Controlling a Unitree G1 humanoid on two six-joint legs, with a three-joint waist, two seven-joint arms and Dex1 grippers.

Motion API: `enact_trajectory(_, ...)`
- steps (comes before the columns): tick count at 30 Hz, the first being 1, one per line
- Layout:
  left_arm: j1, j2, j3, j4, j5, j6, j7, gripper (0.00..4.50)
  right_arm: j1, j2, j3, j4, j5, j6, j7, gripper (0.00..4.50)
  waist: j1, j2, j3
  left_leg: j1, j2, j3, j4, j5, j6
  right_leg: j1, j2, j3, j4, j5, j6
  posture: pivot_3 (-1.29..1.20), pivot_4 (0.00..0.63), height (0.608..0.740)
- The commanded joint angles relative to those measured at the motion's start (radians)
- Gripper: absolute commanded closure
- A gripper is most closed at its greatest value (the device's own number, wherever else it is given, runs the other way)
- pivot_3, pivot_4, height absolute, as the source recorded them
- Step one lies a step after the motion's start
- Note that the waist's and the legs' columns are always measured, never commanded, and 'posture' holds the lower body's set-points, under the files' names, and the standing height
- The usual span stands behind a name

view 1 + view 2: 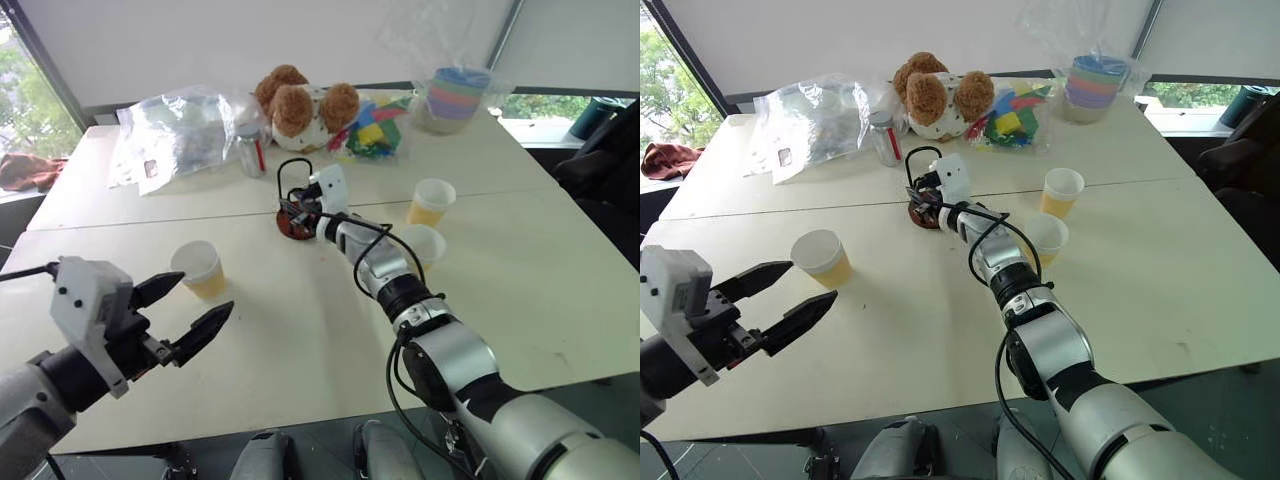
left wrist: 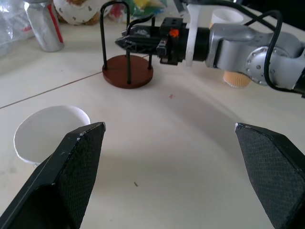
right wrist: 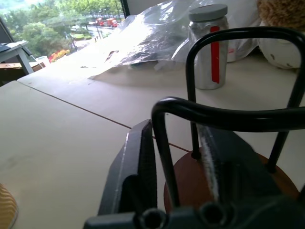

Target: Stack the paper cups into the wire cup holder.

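Nothing is sitting in the small stand with the dark red disc base and black wire loops [image 1: 293, 205] yet; it is standing empty near the middle of the pale tabletop [image 1: 300, 340], so by my reckoning the stacking is hardly begun. All three tapered paper cups, yellow-tan below and white at the rim, are waiting loose on the table: one [image 1: 199, 269] is standing just ahead of the left gripper [image 1: 192, 312], another [image 1: 431, 202] is standing upright further off to the right of the stand, and the third [image 1: 424, 243] is standing nearer, partly hidden behind the right forearm.

The right gripper [image 2: 131, 41] is reaching level into the stand, its black fingers closing around one of the wire uprights, as the wrist views are showing. I judge it is about to grip the wire to steady or shift the holder, not handling a cup. The left gripper is hovering above the table with its fingers spread wide and holding nothing.

Behind all this, a brown stuffed toy [image 1: 297, 107], a crumpled clear plastic bag [image 1: 175, 130] and a wrapped stack of pastel bowls [image 1: 456, 95] are lying untouched.

Left to do, as far as I can tell: every cup.
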Motion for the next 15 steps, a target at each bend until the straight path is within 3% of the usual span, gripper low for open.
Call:
enact_trajectory(1, 0.003, 0.019, 0.071, 0.005, -0.032, -0.008, -0.015, 0.0, -0.047, 0.003, -0.014, 0.001, -0.015, -0.036, 0.016, 4.47, 0.001, 0.0, 0.0, 0.0, 0.0, 0.0, 0.0, 0.0, 0.0, 0.0, 0.0, 0.0, 0.0, 0.0, 0.0, 0.0, 0.15, 0.74)
enact_trajectory(4, 0.002, 0.027, 0.075, 0.005, -0.063, -0.013, -0.014, 0.0, -0.05, -0.005, -0.007, -0.023, -0.019, -0.044, 0.082, 4.47, 0.0, 0.001, 0.0, 0.0, 0.0, 0.0, 0.0, 0.0, 0.0, 0.0, 0.0, 0.0, 0.0, 0.0, 0.0, 0.0, 0.15, 0.74)
enact_trajectory(9, 0.038, 0.035, 0.129, 0.029, -0.086, 0.01, -0.081, 0.0, -0.008, -0.097, 0.004, -0.216, 0.042, 0.004, 0.381, 4.47, 0.004, 0.001, 0.001, -0.001, 0.0, 0.0, -0.001, 0.0, 0.0, 0.0, 0.0, 0.0, -0.001, 0.0, 0.0, 0.0, 0.15, 0.74)
enact_trajectory(12, 0.066, 0.068, 0.195, 0.074, -0.093, 0.057, -0.184, 0.0, 0.096, -0.249, 0.042, -0.482, 0.154, 0.139, 0.721, 4.47, 0.01, 0.001, 0.001, -0.001, 0.0, -0.001, -0.001, 0.0, 0.0, 0.0, 0.0, -0.001, -0.002, 0.0, 0.0, 0.0, 0.15, 0.74)
enact_trajectory(15, 0.053, 0.101, 0.217, 0.105, -0.109, 0.08, -0.24, 0.0, 0.183, -0.351, 0.069, -0.682, 0.234, 0.279, 0.866, 4.47, 0.022, 0.001, 0.001, -0.001, 0.0, -0.001, -0.001, -0.001, 0.002, 0.002, 0.0, -0.002, -0.004, 0.0, 0.0, 0.0, 0.15, 0.74)
